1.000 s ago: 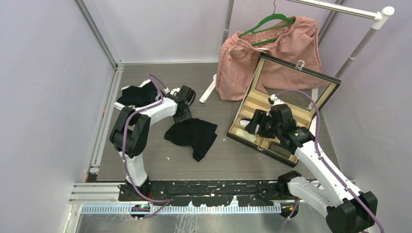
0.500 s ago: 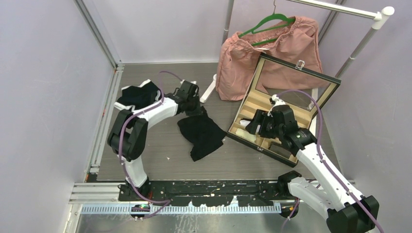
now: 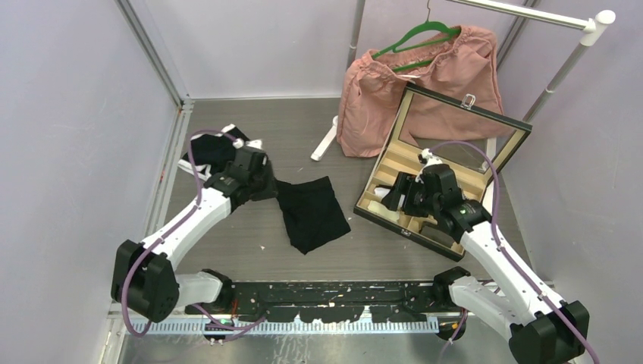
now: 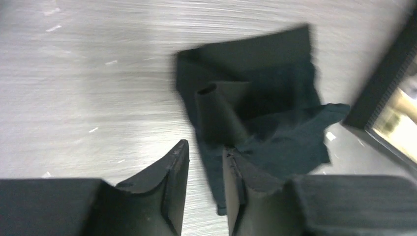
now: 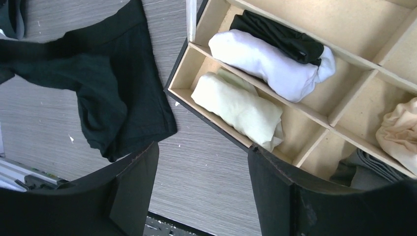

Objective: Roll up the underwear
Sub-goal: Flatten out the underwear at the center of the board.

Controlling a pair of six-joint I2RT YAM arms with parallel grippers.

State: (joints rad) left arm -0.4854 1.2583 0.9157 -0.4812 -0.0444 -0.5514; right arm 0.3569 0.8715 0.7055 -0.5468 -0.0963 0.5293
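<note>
- We find the underwear [image 3: 311, 216], a black pair, on the table [image 3: 227, 243] near its middle, between the left gripper [image 4: 205, 150] and the box [image 3: 402, 231].
- The pair lies spread out and mostly flat, unrolled. Its waistband faces the far side of the table. In the left wrist view one fold stands up as a small tube near the left edge of the cloth.
- The right edge of the pair lies just beside the near-left corner of the box.
- The left gripper hangs above the table at the pair's left edge. Its jaws stand narrowly apart, with bare table showing in the gap. A strip of the cloth runs into the gap along one finger. The view is blurred, and we see no clamping on the cloth.
- The right gripper [image 5: 202, 146] hangs over the near-left corner of the box. Its jaws stand wide apart with nothing between them.
- The box is open, its lid [image 3: 455, 129] raised at the far side. A white roll [image 5: 275, 64] with a black band fills one compartment. A cream roll [image 5: 236, 105] fills the compartment next to it, nearer the corner.
- A pile [image 3: 212, 148] of black and white cloth lies at the table's far left, behind the left arm's wrist.
- A pink garment [image 3: 379, 98] on a green hanger [image 3: 425, 32] hangs behind the box.
</note>
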